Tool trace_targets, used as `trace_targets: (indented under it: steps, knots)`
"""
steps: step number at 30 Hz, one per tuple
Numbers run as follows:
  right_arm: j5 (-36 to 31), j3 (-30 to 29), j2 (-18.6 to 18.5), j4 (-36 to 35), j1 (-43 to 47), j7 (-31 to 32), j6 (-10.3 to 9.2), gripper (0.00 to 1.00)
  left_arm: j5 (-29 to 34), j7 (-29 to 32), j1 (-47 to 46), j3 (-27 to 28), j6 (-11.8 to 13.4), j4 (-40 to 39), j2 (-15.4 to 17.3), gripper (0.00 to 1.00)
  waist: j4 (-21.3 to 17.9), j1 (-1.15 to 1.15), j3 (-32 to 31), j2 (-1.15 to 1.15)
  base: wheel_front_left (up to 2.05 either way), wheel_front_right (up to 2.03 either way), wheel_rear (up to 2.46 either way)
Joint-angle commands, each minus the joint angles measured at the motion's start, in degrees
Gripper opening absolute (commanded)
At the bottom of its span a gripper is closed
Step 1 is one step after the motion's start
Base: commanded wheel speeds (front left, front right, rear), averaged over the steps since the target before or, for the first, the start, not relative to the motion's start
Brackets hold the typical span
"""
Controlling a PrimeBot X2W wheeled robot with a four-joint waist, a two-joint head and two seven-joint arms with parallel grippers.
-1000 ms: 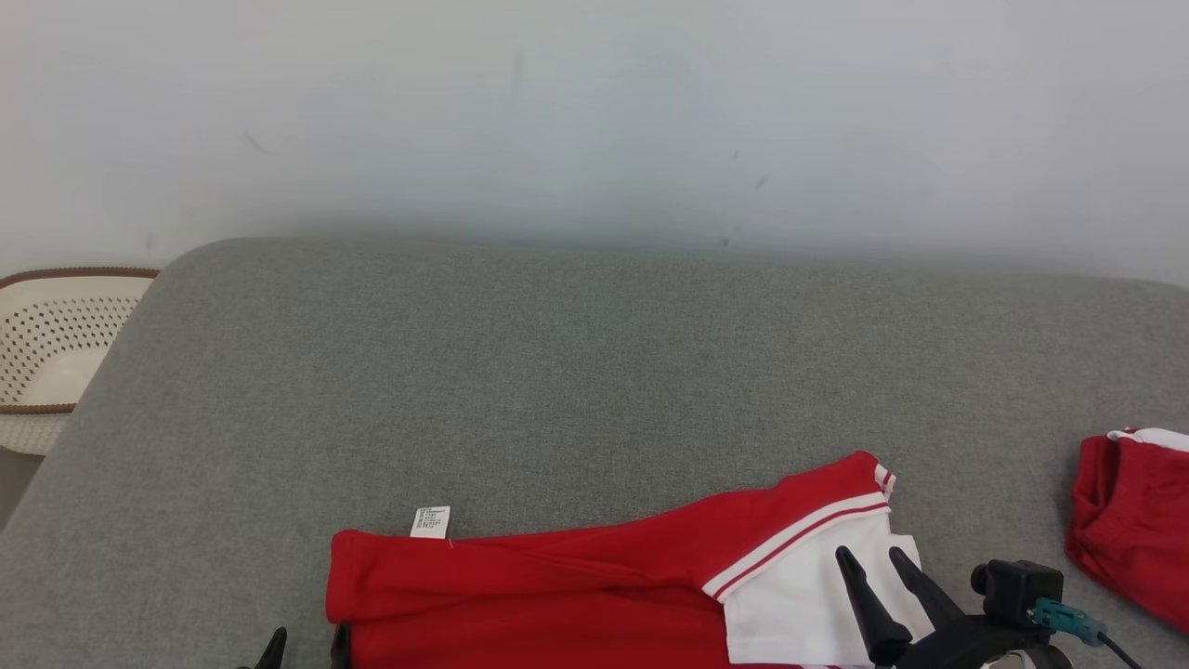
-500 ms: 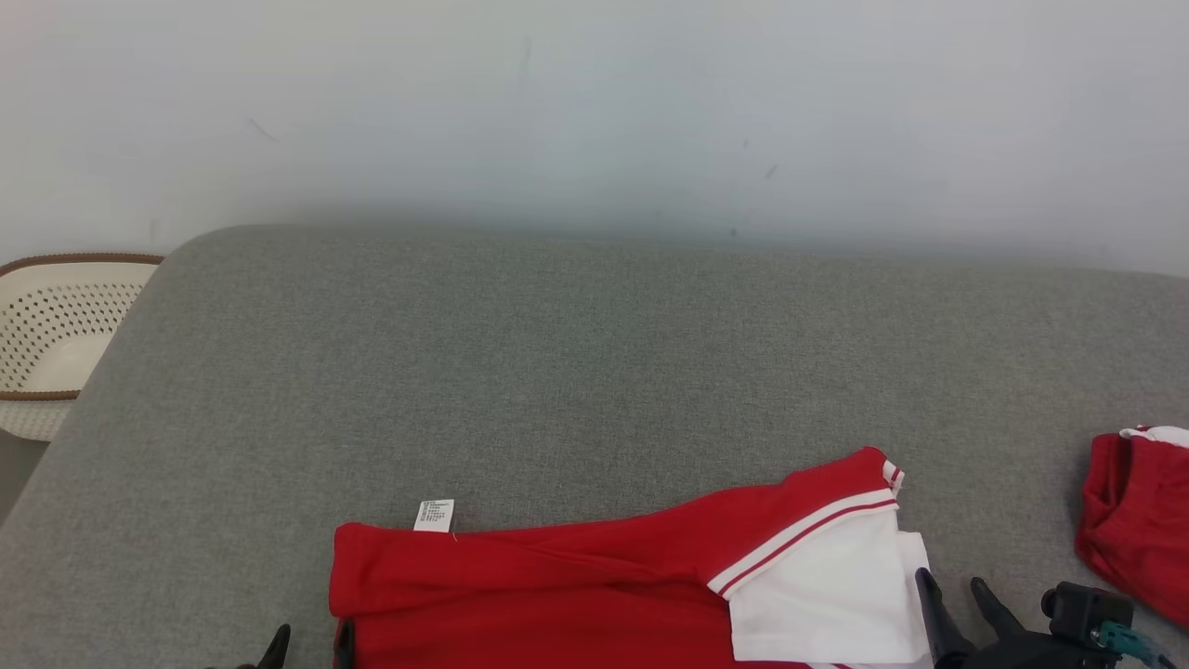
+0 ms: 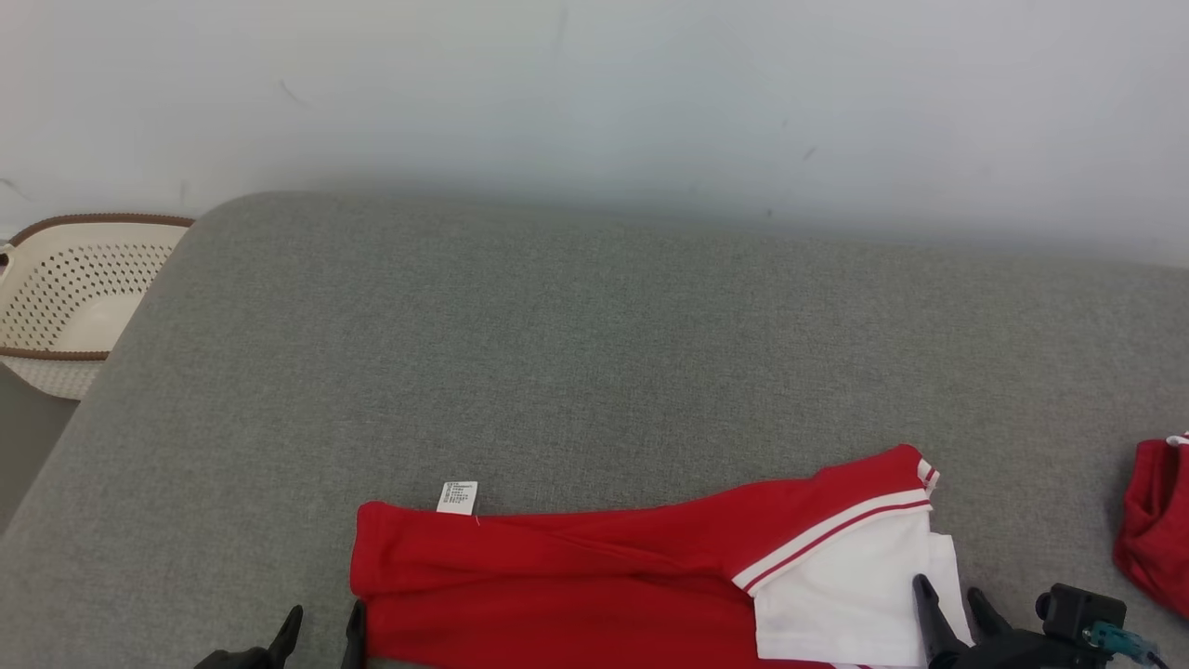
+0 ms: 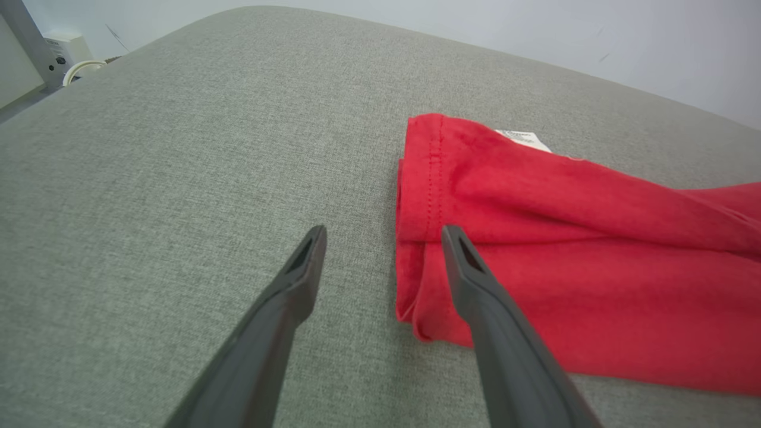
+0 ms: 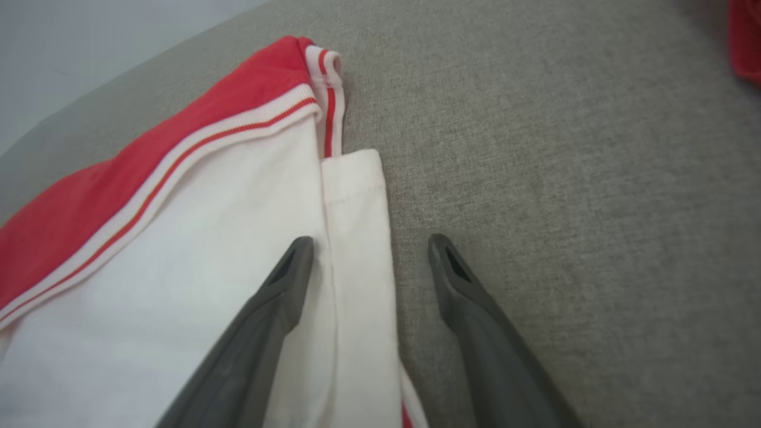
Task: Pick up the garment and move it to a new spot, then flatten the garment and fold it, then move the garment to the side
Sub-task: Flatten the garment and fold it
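Grey woven fabric is seen covering the table (image 3: 594,353), which has rounded corners and is placed against a pale wall (image 3: 594,93). A cream perforated basket (image 3: 65,288) with a brown rim is seen beyond the left corner of the table, lower than its top. The garment (image 3: 604,576), a red and white shirt, is laid as a long folded band at the near edge of the table, a little to the right of the middle. Its red part is turned to the left and its white part, bordered by a red and white striped trim, to the right. A small white label (image 3: 457,497) is sticking out from the far edge of the red part. A second red cloth (image 3: 1156,520) is seen well apart at the right edge of the table. The left claw (image 3: 325,618) is held wide open at the left end of the garment; in the left wrist view (image 4: 383,232) one finger is over bare grey fabric and the other over the red hem. The right claw (image 3: 947,595) is also spread wide at the right end; in the right wrist view (image 5: 370,241) the white hem lies between its fingers. Nothing is gripped by either claw, and whether the tips touch the cloth cannot be told.
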Motion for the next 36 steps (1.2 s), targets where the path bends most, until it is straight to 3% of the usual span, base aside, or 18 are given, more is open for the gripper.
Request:
trace_targets:
  steps: [1, 16, 17, 18, 19, 20, 21, 22, 23, 30, 36]
  knots:
    - [1.0, 2.1, 1.5, 0.6, 0.4, 1.0, -0.02, 1.0, 0.2, 0.0, -0.6, 0.0, 0.0, -0.2, 0.0, 1.0, 0.5, 0.0, 0.5, 0.0, 0.0, 0.0, 0.0]
    - [10.0, 16.9, 1.4, -1.6, -1.0, 3.7, 0.31, 0.99, 0.0, 0.0, -0.2, -0.7, 0.0, 0.0, 0.0, 1.0, 1.3, 0.0, 0.4, 0.0, 0.0, 0.0, 0.0]
    - [10.4, 17.5, 1.4, -1.2, -1.3, 3.7, 0.31, 0.83, 0.0, -0.1, -0.3, -0.8, 0.0, 0.0, 0.0, 1.0, 1.4, 0.0, 0.4, 0.0, 0.0, 0.0, 0.0]
    - [10.4, 17.5, 1.4, -1.2, -1.3, 3.7, 0.31, 0.83, 0.0, -0.1, -0.3, -0.8, 0.0, 0.0, 0.0, 1.0, 1.4, 0.0, 0.4, 0.0, 0.0, 0.0, 0.0]
    - [10.8, 18.2, 1.3, -0.7, -1.7, 3.9, 0.31, 0.71, 0.0, 0.0, -0.3, -0.8, 0.0, 0.0, 0.0, 1.0, 1.6, 0.0, 0.4, 0.0, 0.0, 0.0, 0.0]
    - [11.1, 18.7, 1.3, -0.1, -2.0, 3.9, 0.31, 0.43, 0.1, 0.0, -0.4, -0.9, -0.1, 0.0, 0.0, 1.0, 1.7, 0.0, 0.4, 0.0, 0.0, 0.0, 0.0]
    - [11.4, 19.0, 1.3, 0.6, -2.3, 3.7, 0.31, 0.27, 0.2, 0.0, -0.5, -1.0, 0.0, 0.1, 0.0, 1.0, 1.8, 0.0, 0.4, 0.0, 0.0, 0.0, 0.0]
    - [11.4, 19.5, 1.2, 1.5, -2.8, 3.5, 0.29, 0.04, 0.3, 0.0, -0.5, -1.0, -0.1, 0.1, 0.0, 1.0, 1.9, 0.0, 0.3, 0.0, 0.0, 0.0, 0.0]
    - [11.5, 19.7, 1.3, 2.3, -3.2, 3.3, 0.27, 0.0, 0.4, 0.0, -0.4, -1.0, -0.1, 0.1, 0.0, 1.0, 2.1, 0.0, 0.2, 0.0, 0.0, 0.0, 0.0]
    - [11.6, 18.3, -0.3, 8.2, -6.1, 1.3, -0.17, 0.0, 1.0, 0.0, -0.1, -0.4, -0.3, 0.2, 0.0, 1.0, 2.2, 0.0, -0.1, 0.0, 0.0, 0.0, 0.0]
    - [9.5, 13.1, -3.2, 10.7, -8.2, 0.7, -0.45, 0.0, 0.5, 0.0, 0.3, -0.4, -0.3, -0.1, 0.0, 1.0, 1.2, 0.0, -0.2, 0.0, 0.0, 0.0, 0.0]
